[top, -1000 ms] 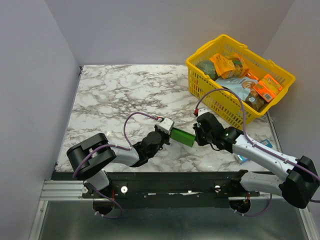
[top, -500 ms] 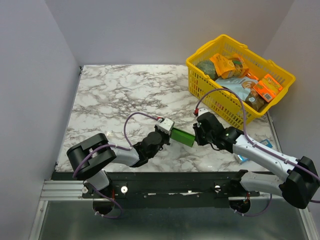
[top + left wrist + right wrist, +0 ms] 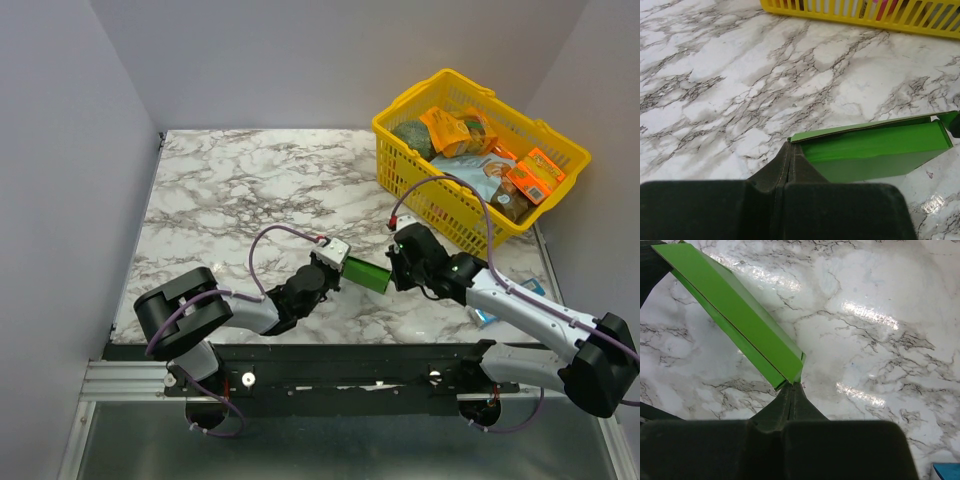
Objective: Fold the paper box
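Top view high, looking down on grey-veined white marble table [image 3: 220,190], both wrist views low and close, all sharing bright green card paper box [image 3: 366,273].

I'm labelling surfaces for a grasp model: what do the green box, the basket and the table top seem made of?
The paper box: thin card, low-sheen green, brownish cut edge, sharp creases. The basket: probably moulded plastic, glossy yellow lattice walls. The table top: polished marble pattern with glare spots; stone or laminate, unclear.

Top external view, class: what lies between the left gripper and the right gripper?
The paper box spans that gap, the left gripper pinching one end, the right gripper the other; the top view shows it.
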